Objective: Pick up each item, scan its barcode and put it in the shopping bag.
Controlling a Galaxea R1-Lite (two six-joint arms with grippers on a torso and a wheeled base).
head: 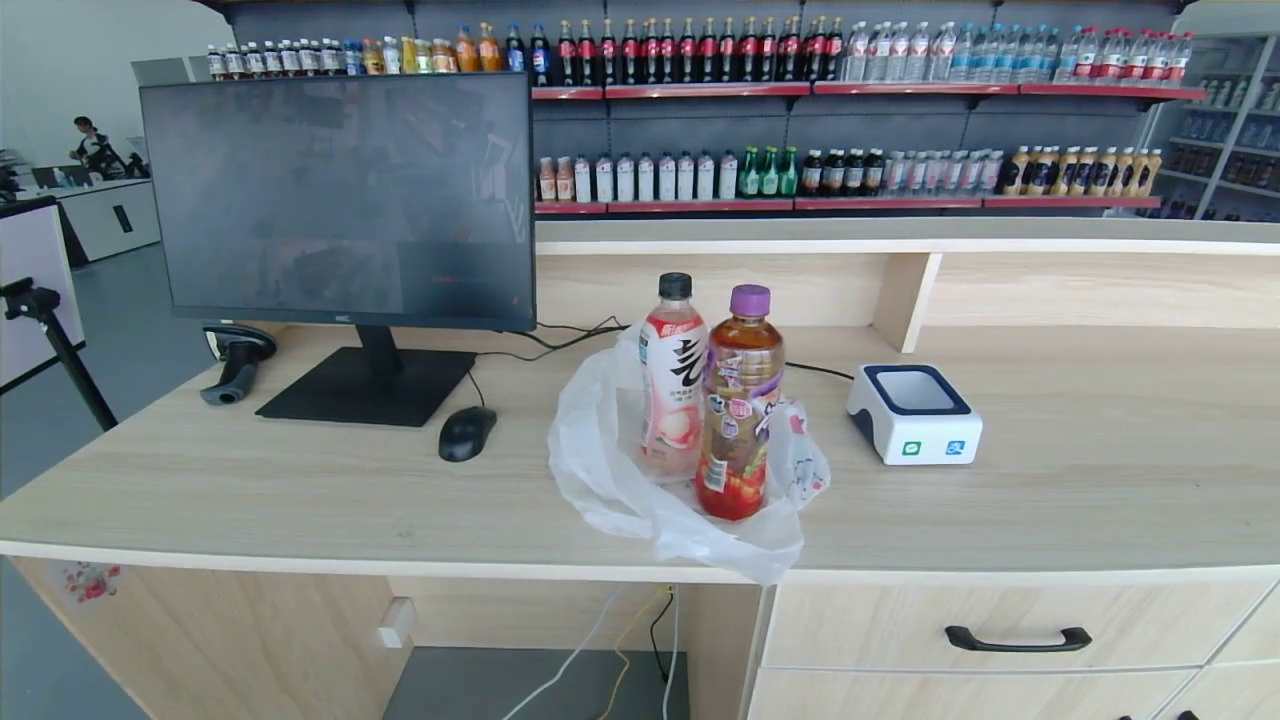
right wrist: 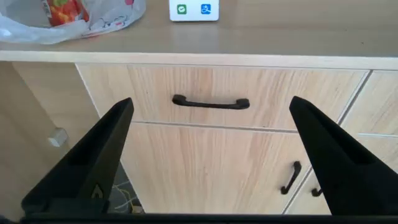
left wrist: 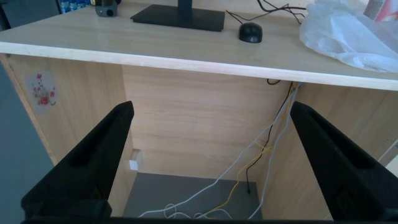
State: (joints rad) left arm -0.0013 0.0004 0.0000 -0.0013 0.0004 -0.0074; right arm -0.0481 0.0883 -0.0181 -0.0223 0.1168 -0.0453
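Spread wide and empty, the left claw [left wrist: 211, 106] and right claw [right wrist: 211, 99] are held in front of the bench [head: 300, 490], seemingly because the pink bottle [head: 672, 380] and brown bottle [head: 740, 410] are stood in the bag [head: 600, 470], scanner [head: 912, 413] at its three o'clock

The amber bottle [head: 738, 410] has a purple cap [head: 750, 299], the pink-white bottle [head: 670, 390] black.
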